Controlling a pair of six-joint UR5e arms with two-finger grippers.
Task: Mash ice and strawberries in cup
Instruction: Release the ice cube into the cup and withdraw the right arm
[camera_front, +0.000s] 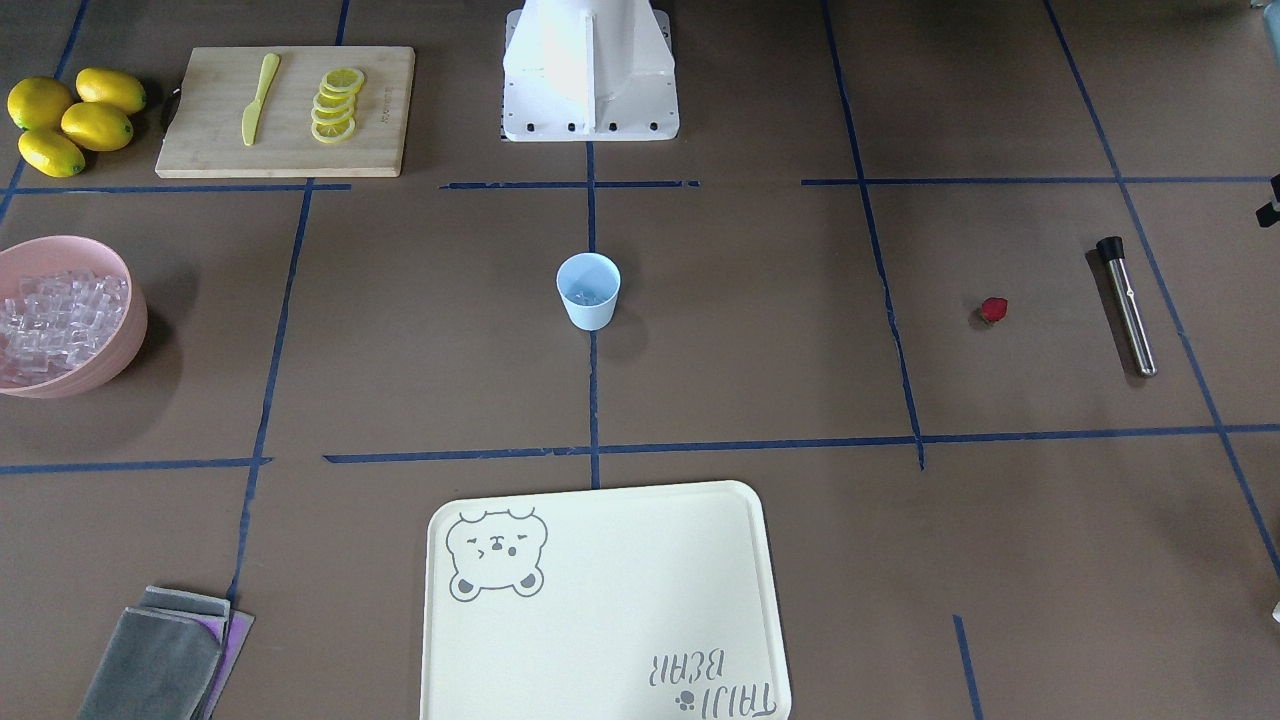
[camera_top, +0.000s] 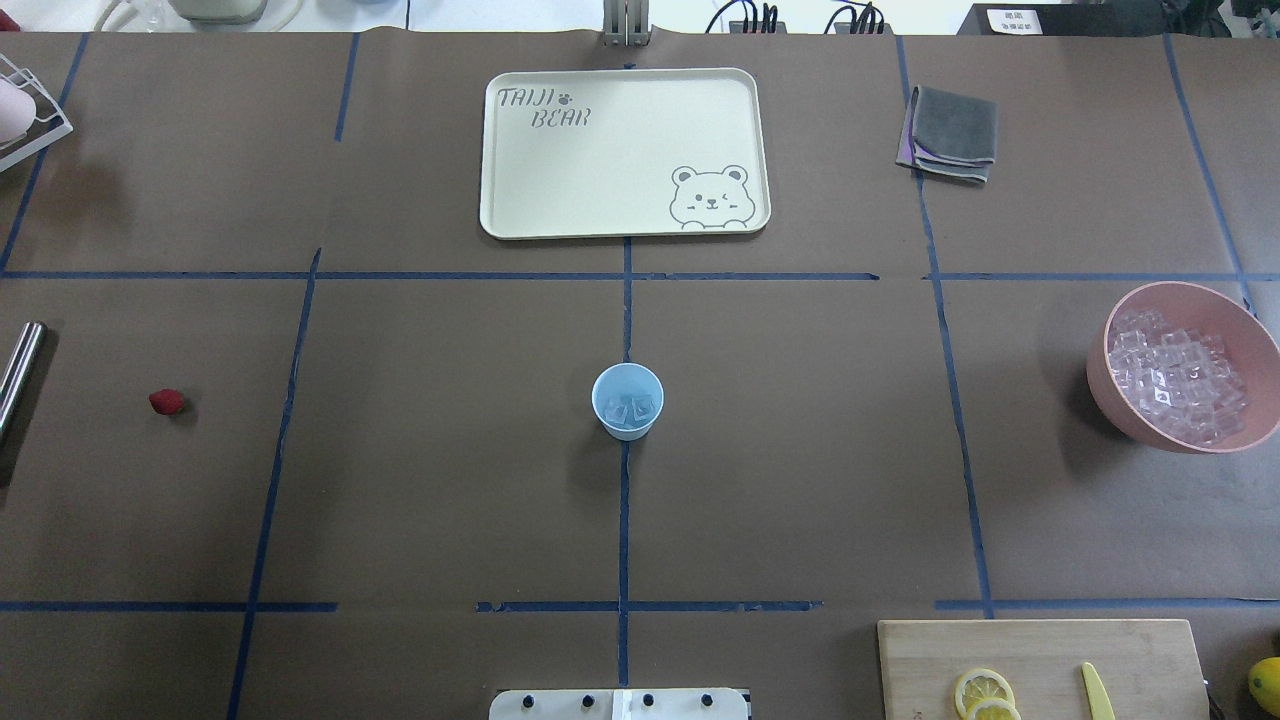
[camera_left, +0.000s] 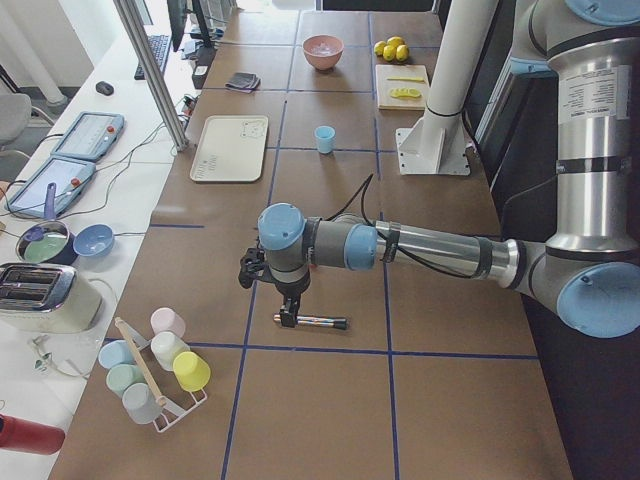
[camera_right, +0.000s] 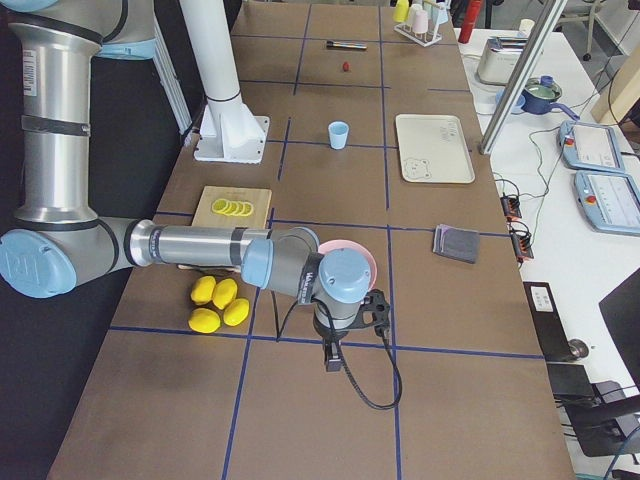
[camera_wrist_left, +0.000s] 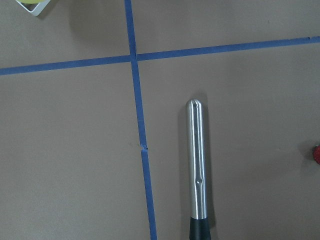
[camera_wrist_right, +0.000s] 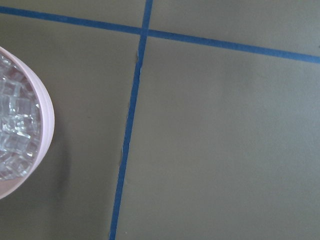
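Ice (camera_top: 628, 410) sits in the cup (camera_top: 627, 400), well apart from the left gripper (camera_left: 289, 316) and the right gripper (camera_right: 331, 356); whether either is wide or narrow cannot be told. The strawberry (camera_top: 166, 402) lies on the table near the left gripper, and the muddler (camera_wrist_left: 196, 170) lies beneath it. Adding the strawberry and mashing are not yet done.

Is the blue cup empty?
Not empty: the cup holds a few ice cubes at its bottom. The strawberry lies outside it.

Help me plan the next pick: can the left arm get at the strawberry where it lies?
Probably yes: the strawberry lies on bare table on that arm's side, near the muddler that the left gripper hangs over, with nothing between.
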